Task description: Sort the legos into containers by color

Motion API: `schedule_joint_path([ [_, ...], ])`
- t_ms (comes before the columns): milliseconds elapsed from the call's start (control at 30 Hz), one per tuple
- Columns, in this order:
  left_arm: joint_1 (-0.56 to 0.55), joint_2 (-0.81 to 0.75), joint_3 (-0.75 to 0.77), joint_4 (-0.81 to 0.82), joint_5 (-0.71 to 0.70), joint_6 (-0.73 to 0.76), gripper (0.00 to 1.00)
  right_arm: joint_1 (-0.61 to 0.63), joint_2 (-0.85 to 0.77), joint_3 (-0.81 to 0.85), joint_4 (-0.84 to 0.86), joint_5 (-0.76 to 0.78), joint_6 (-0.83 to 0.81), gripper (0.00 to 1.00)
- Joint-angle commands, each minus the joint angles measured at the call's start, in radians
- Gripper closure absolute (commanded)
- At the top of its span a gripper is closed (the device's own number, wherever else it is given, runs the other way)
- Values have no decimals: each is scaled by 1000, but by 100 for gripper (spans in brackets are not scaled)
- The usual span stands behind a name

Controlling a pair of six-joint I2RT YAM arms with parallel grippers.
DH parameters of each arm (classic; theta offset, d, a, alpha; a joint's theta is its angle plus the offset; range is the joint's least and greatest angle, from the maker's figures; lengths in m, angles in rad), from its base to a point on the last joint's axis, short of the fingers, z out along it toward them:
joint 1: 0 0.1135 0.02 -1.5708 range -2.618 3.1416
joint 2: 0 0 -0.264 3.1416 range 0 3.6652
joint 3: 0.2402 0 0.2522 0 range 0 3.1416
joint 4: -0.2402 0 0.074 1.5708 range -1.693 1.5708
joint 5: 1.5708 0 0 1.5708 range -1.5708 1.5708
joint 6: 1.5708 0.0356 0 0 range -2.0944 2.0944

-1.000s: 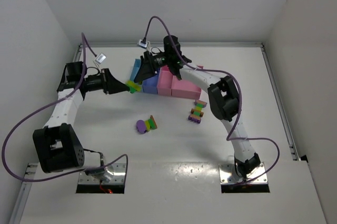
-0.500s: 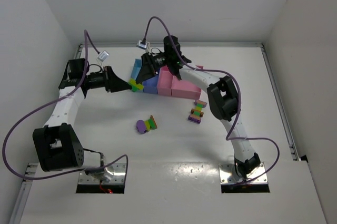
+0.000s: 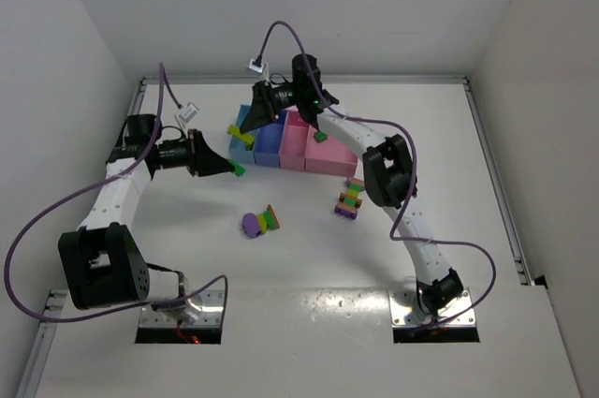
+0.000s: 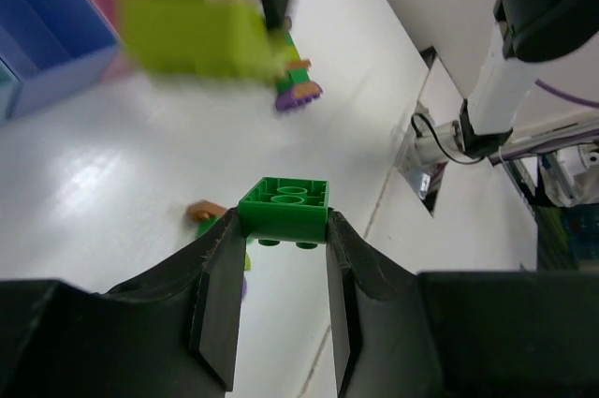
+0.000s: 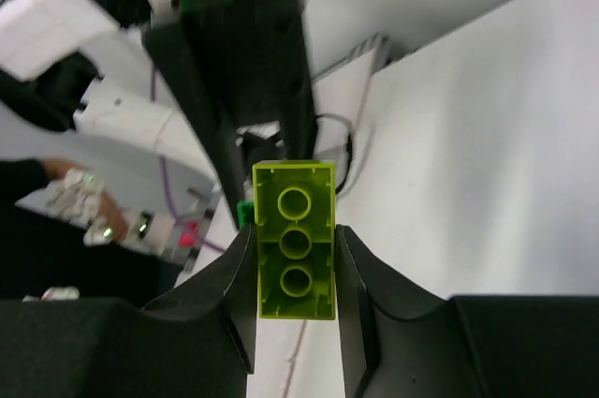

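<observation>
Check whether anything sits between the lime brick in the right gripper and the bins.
Nothing visible does. The right gripper holds the lime brick right by the light blue bin. The left gripper, shut on a green brick, sits beside it toward the near side, not in between.

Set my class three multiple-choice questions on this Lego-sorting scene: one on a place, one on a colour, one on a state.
1. Where does the round purple piece lie?
A. inside a container
B. on the table
C. held by a gripper

2. What colour is the brick in the left gripper?
A. orange
B. purple
C. green

3. How is the right gripper?
A. shut on a yellow-green brick
B. open and empty
C. shut and empty

Answers:
1 B, the top view shows it on the white tabletop.
2 C, the left wrist view shows it plainly green.
3 A, the right wrist view shows it clamping the brick's sides.
</observation>
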Motion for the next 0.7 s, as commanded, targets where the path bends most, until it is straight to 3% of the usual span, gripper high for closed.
schedule_joint_path([
  [0,-7,-62,-52,-90,-1,97,99,-82,5,109,-30,91,-34,99],
  [233,2,-114,-83,-124,-41,119,99,-91,15,100,-209,220,-191,99],
  [367,2,-144,-72,-124,-88,119,99,-91,25,114,-363,457,-358,99],
  [667,54,-201,-72,-96,-151,91,99,-51,25,114,-432,823,-481,100],
])
